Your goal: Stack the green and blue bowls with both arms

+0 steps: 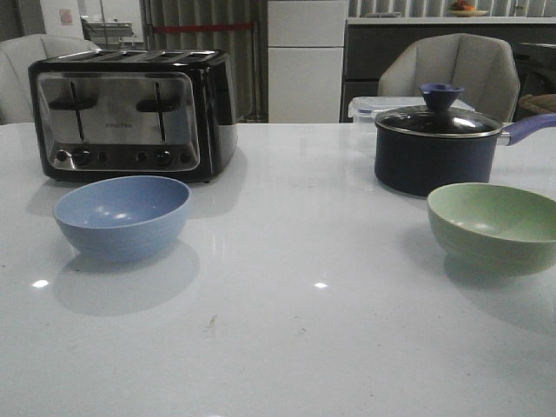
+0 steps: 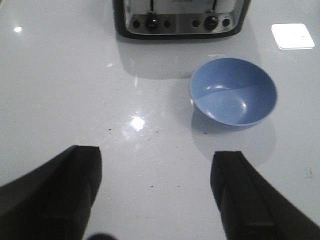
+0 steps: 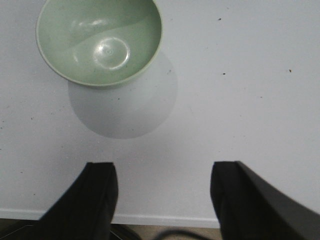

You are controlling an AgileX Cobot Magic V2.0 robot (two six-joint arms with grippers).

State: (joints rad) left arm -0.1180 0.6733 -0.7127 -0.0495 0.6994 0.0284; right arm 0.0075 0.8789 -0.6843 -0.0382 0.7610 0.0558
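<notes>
- Over the white surface (image 2: 75, 100), the left gripper (image 2: 155, 195) hangs with its two dark fingers (image 2: 75, 185) spread wide apart and nothing between them.
- Ahead of those fingers, off toward one of them and well apart from both, the blue bowl (image 2: 233, 91) sits upright on the surface, its hollow bare.
- Beyond the blue bowl, the black and chrome toaster (image 2: 180, 20) stands with its row of knobs facing the left wrist camera.
- Across the surface, the right gripper (image 3: 162, 195) likewise holds its fingers (image 3: 95, 195) parted, gripping nothing, near the surface's front edge.
- Ahead of the right fingers, toward one side and clear of them, the green bowl (image 3: 100, 42) rests upright and casts a round shadow toward the gripper.
- Seen from the front, the blue bowl (image 1: 122, 215) lies at the left just before the toaster (image 1: 135, 113), and the green bowl (image 1: 493, 224) lies at the far right, the two well apart.
- Just behind the green bowl stands a dark navy pot (image 1: 437, 149) with a glass lid and a lilac handle; neither arm shows in the front view.
- Behind the surface, two grey chairs (image 1: 452, 74) face the scene.
</notes>
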